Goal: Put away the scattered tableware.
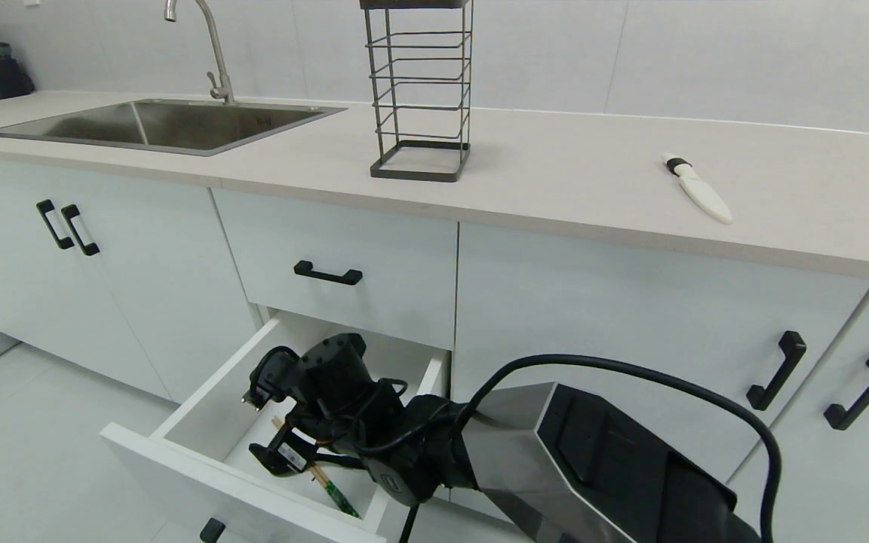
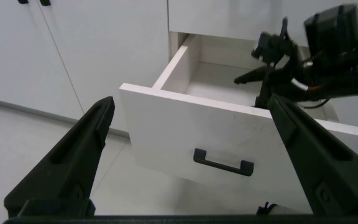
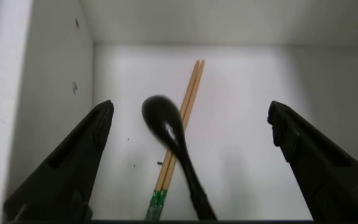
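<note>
A black spoon [image 3: 166,127] lies across a pair of wooden chopsticks [image 3: 182,118] on the floor of the open white drawer [image 1: 178,411]. My right gripper [image 1: 265,421] hangs inside the drawer just above them, open and holding nothing; the spoon and chopsticks lie between its fingers [image 3: 73,165]. The chopsticks' green ends [image 1: 338,498] poke out below the arm. A white knife with a black band [image 1: 695,188] lies on the counter at the right. My left gripper [image 2: 191,162] stands open in front of the drawer front [image 2: 185,140], level with its handle [image 2: 222,165].
A tall dark wire rack [image 1: 421,94] stands on the counter's middle. A steel sink [image 1: 163,124] with a tap is at the left. Shut cabinet doors and a shut drawer with black handles [image 1: 327,273] surround the open drawer.
</note>
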